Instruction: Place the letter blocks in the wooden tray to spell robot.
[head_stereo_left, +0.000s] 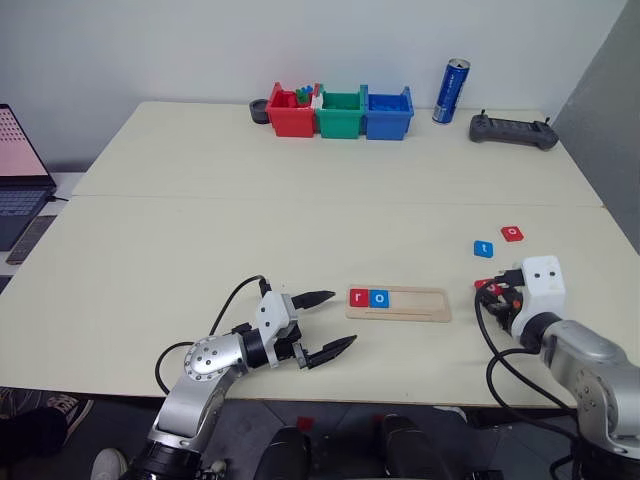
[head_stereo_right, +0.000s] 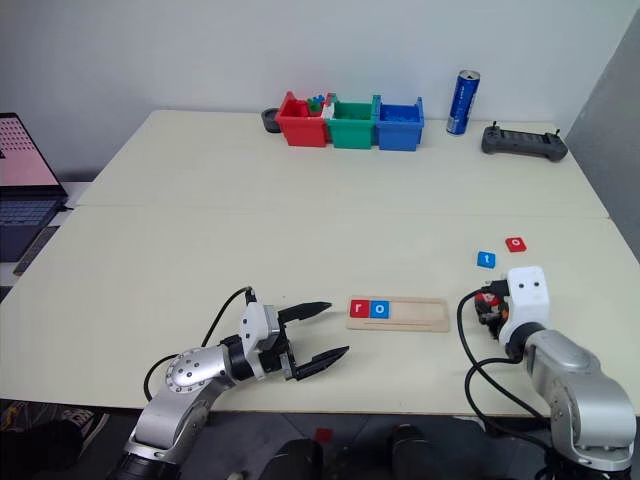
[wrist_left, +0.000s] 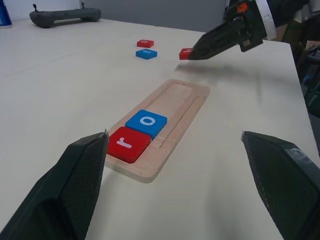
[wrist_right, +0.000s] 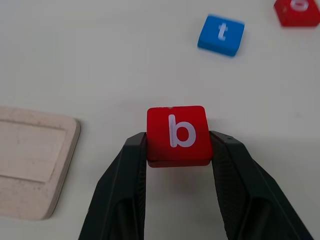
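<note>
Red "b" block between right fingers — apparently clamped.

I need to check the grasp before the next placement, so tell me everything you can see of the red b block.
The red b block is a small flat square tile of glossy red, plastic by its look, with rounded corners and a white lowercase b on its top face. It sits level, letter up, pinched on two opposite sides between the black fingers of the right gripper. It is near the right end of the wooden tray, not in it, with the blue t block farther off.
</note>
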